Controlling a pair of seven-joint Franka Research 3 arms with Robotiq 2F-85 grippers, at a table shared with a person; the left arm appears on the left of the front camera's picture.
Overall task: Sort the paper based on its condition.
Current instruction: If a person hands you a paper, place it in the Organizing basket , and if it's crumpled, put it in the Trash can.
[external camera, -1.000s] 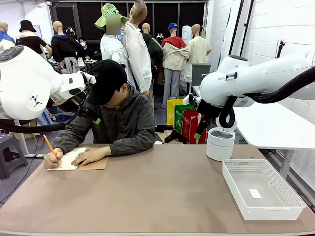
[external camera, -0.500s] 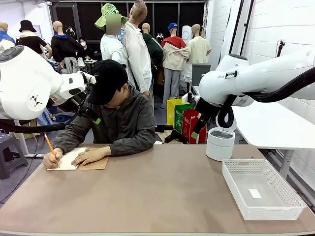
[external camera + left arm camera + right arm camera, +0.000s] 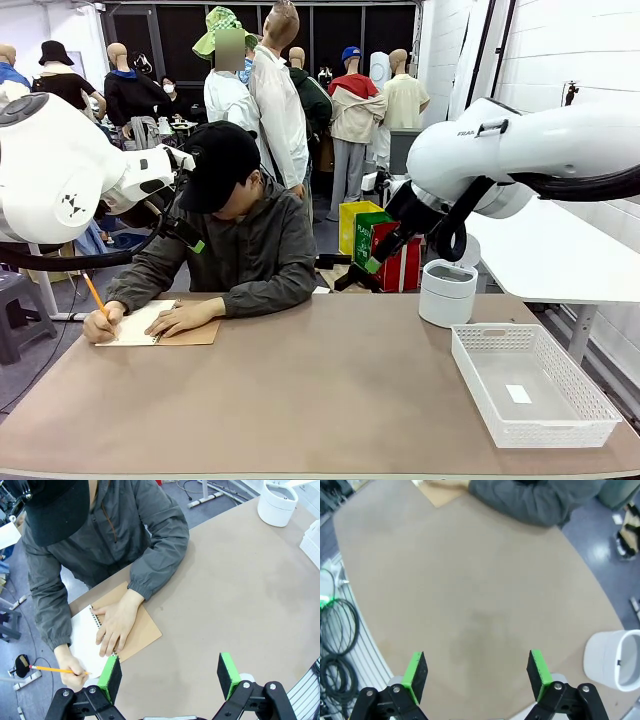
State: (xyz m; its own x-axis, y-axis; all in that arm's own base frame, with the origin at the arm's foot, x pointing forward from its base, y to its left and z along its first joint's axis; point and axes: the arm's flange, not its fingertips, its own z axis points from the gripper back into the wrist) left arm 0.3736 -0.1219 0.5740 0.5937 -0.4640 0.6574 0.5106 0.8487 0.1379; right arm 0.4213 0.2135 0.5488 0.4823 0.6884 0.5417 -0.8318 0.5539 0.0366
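Left wrist view, gripper (image 3: 169, 667) (green pads (image 3: 109, 676)), cardboard-backed notepad (image 3: 142, 630)

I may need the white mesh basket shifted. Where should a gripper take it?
Probably the rim of its left long wall, from above: the white mesh basket sits upright and open-topped, so that thin wall fits between jaws.

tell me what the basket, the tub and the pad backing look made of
Basket: likely moulded white plastic, matte, with a regular mesh of holes. Tub: smooth white, slightly glossy, probably plastic. Pad backing: brown, flat, matte, looks like cardboard.
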